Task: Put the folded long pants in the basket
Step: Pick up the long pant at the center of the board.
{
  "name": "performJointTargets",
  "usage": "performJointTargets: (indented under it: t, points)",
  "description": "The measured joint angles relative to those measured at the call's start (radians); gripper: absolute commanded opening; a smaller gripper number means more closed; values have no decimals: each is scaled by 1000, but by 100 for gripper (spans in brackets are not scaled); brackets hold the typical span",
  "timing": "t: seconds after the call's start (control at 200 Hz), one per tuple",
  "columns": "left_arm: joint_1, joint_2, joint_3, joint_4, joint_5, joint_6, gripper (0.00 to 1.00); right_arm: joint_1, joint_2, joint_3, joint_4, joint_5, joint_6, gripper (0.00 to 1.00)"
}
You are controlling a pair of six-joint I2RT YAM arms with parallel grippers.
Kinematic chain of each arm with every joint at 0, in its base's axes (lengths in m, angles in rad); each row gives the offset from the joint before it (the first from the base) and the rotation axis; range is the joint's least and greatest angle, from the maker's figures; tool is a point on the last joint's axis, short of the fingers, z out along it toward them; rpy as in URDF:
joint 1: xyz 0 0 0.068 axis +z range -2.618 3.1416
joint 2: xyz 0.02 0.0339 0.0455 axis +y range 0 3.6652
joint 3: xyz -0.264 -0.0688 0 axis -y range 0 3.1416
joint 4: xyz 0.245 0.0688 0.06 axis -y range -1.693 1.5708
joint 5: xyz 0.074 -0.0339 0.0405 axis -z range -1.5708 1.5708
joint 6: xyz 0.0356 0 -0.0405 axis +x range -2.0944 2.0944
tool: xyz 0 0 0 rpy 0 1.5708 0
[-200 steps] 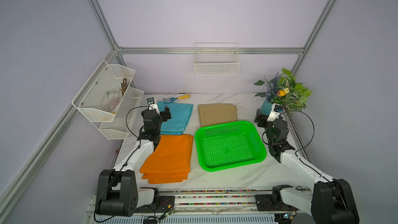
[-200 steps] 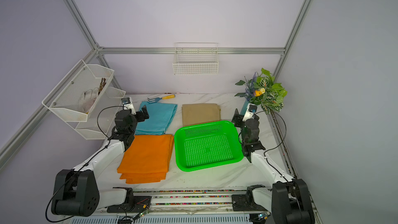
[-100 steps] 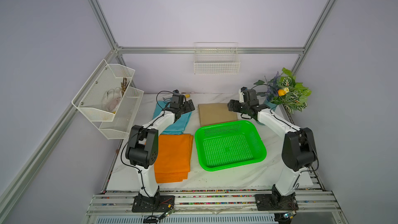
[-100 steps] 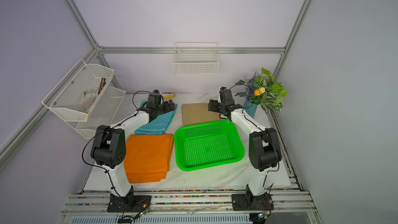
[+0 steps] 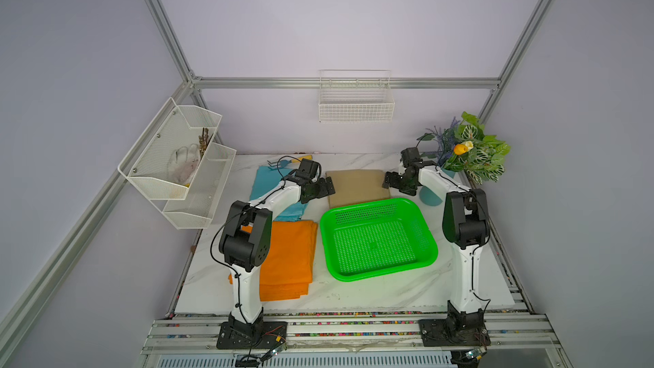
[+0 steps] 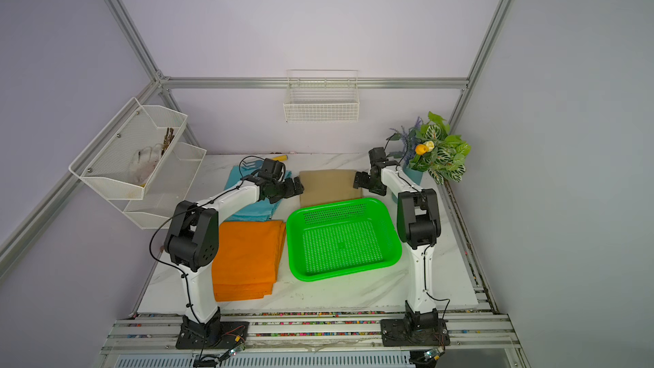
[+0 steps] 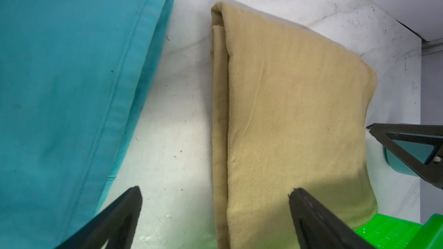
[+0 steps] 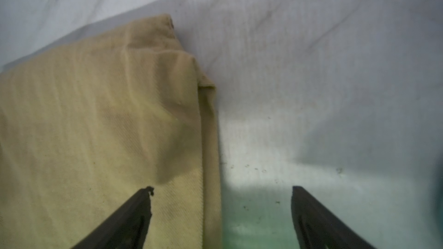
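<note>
The tan folded long pants (image 5: 357, 187) lie flat behind the green basket (image 5: 364, 212), which holds nothing. Light blue pants (image 5: 263, 185) lie at the back left and the orange stack (image 5: 290, 256) at the front left. My left gripper (image 5: 327, 185) is open just above the tan pants' left edge; in the left wrist view its jaws (image 7: 215, 189) straddle that edge of the tan cloth (image 7: 287, 116). My right gripper (image 5: 387, 182) is open over the opposite edge, its jaws (image 8: 222, 187) straddling the cloth's side (image 8: 96, 128).
A teal pot (image 5: 430, 198) with a plant (image 5: 467, 153) stands just right of the right gripper. A white mesh rack (image 5: 177, 164) hangs at the left, a white wire basket (image 5: 355, 100) on the back wall. A yellow-handled tool (image 5: 283, 161) lies behind the blue pants.
Both arms have swung from the table's sides inward to the two ends of the tan pants. Over the last half second they moved down toward its edges.
</note>
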Motion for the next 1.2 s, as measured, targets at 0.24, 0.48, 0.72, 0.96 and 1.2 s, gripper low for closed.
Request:
performJointTargets:
  t: [0.24,0.48,0.72,0.96,1.2]
  points:
    - [0,126,112,-25,23,0,100,5,40,-4,19,-100,-5,96]
    - [0,197,164,-54,28,0,98,18,45,-6,44,-117,10,96]
    - [0,248,219,-42,52,-6,83,23,48,-7,59,-121,14,96]
    - [-23,282,249,-3,72,-24,75,40,51,-6,74,-122,21,95]
    - [-61,320,267,44,111,-58,17,51,62,-12,116,-161,64,68]
